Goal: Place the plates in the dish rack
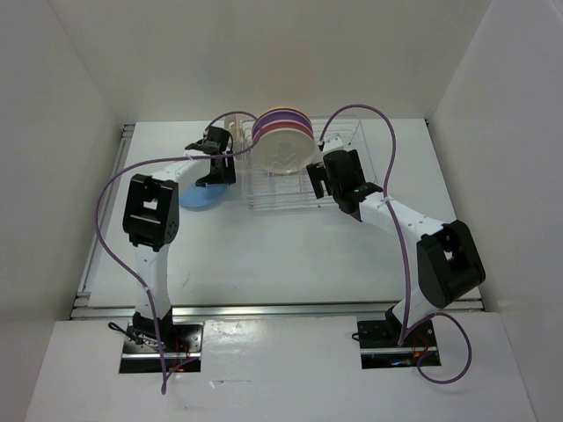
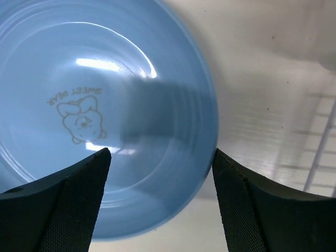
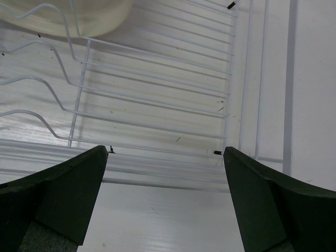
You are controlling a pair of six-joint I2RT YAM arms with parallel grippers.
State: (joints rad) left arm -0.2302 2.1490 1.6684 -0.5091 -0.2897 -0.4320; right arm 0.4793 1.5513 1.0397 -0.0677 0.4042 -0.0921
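Waiting flat on the surface point(image 1: 264, 255) beside the dish rack point(image 1: 281, 197), the sky blue plate point(image 2: 94, 105) is the last one left. The other plates point(image 1: 283, 145) stand inside. The left pincer point(image 2: 161, 155), right above it, and the right pincer point(image 3: 165, 152) are both open.

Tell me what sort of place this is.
Probably a lab test cell, not a kitchen: bare white walls box in the table, two robot arms are bolted at its edge, and a dish rack with plates is the only kitchenware.

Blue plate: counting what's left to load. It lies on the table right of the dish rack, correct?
No. The blue plate lies on the table left of the dish rack, not right; the top external view shows it.
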